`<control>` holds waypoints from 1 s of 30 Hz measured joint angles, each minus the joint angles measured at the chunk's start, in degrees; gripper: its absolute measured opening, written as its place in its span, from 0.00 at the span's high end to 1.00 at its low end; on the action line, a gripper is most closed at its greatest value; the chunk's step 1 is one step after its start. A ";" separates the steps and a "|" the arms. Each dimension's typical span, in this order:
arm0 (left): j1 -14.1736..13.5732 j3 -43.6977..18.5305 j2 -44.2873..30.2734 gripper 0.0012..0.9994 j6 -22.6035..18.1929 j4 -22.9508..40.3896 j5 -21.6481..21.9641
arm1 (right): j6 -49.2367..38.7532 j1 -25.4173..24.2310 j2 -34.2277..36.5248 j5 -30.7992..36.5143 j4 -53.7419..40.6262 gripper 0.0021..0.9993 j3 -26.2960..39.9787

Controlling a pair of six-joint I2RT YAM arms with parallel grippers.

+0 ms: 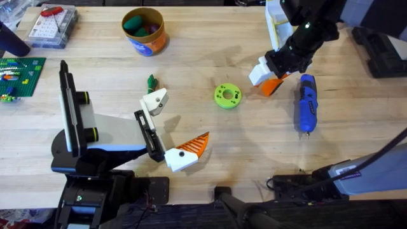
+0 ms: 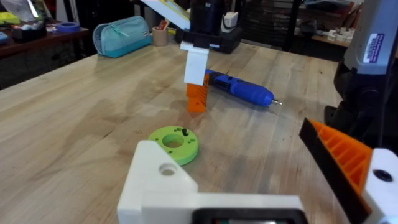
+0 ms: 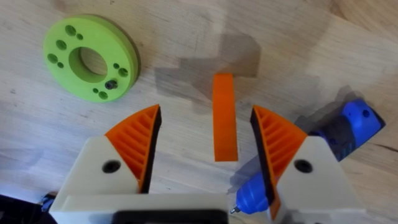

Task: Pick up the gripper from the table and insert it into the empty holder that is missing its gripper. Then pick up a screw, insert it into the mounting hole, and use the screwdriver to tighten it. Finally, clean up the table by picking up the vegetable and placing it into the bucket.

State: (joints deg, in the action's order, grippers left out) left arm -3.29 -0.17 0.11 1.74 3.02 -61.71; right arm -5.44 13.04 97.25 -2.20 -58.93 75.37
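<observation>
We take the green disc (image 1: 227, 96) on the bench (image 1: 191, 51) as our landmark and read from left to right. Well to its left, we see the left pincer (image 1: 168, 127) held raised above the bench; one white holder carries a ribbed orange finger (image 1: 194, 145), while the empty holder (image 1: 154, 100) is a bare white block with a dark hole. With only one finger fitted, this pincer is spread wide open. Just beyond the empty holder lies the vegetable (image 1: 151, 81), still left of the disc. Farther back and left of the disc stands the bucket (image 1: 144, 30), with green and orange items inside. Right of the disc, the right pincer (image 3: 202, 146) hangs spread over the gripper (image 3: 224, 116), its ribbed pads on either side without touching it. Farther right of the disc lies the screwdriver (image 1: 307, 102), flat on the bench beside the gripper.
</observation>
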 joint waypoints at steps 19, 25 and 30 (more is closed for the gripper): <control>0.00 -0.10 -0.12 0.01 0.00 0.45 0.02 | -0.62 0.00 -0.30 3.27 -3.91 0.18 0.00; 0.00 -0.10 -0.12 0.01 0.00 0.45 0.00 | -0.62 -0.02 -1.79 4.10 -3.98 0.18 0.00; 0.00 -0.10 -0.12 0.01 0.00 0.45 0.01 | -0.63 -0.02 -1.79 4.11 -3.89 0.18 -0.02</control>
State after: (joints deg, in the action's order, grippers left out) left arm -3.29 -0.27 -0.01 1.74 3.46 -61.70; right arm -6.08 13.02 95.46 1.91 -62.83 75.35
